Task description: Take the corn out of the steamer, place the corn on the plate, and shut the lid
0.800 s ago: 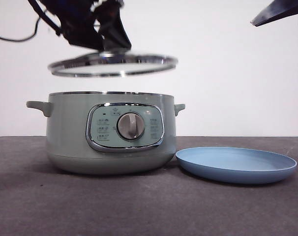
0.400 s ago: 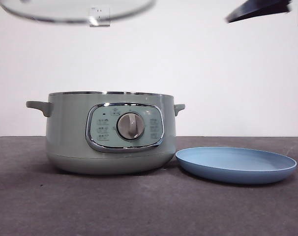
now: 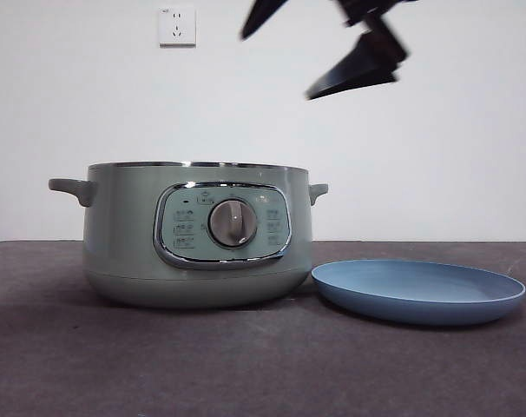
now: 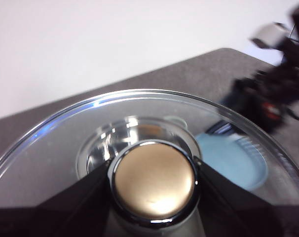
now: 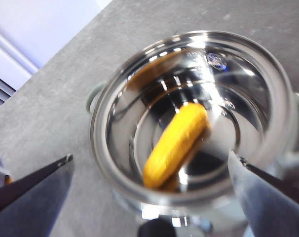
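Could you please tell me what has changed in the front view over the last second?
The lid, shut in the left gripper by its knob, rose off above the steamer and left the front view. The right gripper, open, moved in from the upper right corner to above the steamer, over the corn inside. The steamer and the plate stayed put.
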You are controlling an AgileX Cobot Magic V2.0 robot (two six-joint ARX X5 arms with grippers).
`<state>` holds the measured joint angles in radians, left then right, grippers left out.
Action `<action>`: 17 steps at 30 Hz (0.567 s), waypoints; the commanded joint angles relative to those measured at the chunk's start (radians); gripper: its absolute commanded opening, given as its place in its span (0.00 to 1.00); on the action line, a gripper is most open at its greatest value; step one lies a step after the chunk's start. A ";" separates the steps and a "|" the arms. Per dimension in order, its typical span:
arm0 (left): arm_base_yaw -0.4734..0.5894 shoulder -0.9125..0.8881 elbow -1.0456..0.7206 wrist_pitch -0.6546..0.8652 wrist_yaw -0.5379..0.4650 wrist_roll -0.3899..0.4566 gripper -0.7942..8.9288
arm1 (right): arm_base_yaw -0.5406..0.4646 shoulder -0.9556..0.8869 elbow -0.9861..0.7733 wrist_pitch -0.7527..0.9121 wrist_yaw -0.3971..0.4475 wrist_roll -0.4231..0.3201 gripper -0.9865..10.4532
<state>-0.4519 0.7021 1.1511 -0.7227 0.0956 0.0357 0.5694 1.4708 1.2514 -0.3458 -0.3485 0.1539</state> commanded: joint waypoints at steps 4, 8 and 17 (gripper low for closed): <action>0.002 -0.076 0.017 -0.013 -0.017 -0.014 0.07 | 0.069 0.235 0.271 -0.110 0.105 0.010 0.61; 0.002 -0.093 0.017 -0.035 -0.017 -0.017 0.07 | 0.100 0.390 0.452 -0.192 0.168 0.000 0.61; 0.002 -0.093 0.017 -0.064 -0.016 -0.011 0.07 | 0.137 0.691 0.637 -0.216 0.267 -0.005 0.61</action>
<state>-0.4519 0.6205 1.1511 -0.8307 0.0803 0.0257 0.7021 2.1498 1.8896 -0.5636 -0.0834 0.1574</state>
